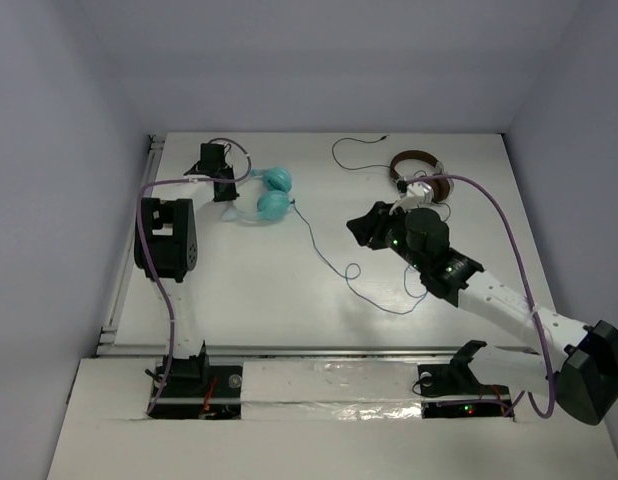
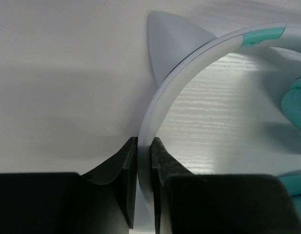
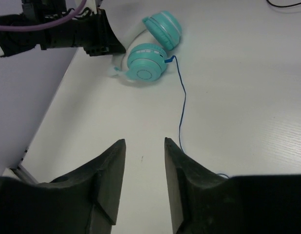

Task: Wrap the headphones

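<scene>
The teal headphones [image 1: 273, 195] lie at the back left of the table, with two round teal ear cups [image 3: 146, 62] and a pale headband [image 2: 162, 100] that has a cat-ear tab. My left gripper [image 1: 227, 186] is shut on the headband, which runs between its jaws in the left wrist view [image 2: 143, 146]. The thin blue cable [image 1: 324, 250] runs from the cups toward the table's middle and also shows in the right wrist view [image 3: 182, 105]. My right gripper [image 1: 364, 228] is open and empty above the table, right of the cable; its fingertips [image 3: 120, 146] frame bare table.
Brown-and-silver headphones [image 1: 421, 178] with a black cable [image 1: 354, 150] lie at the back right, behind my right arm. The table's left edge has a rail [image 1: 124, 270]. Grey walls stand at the back and sides.
</scene>
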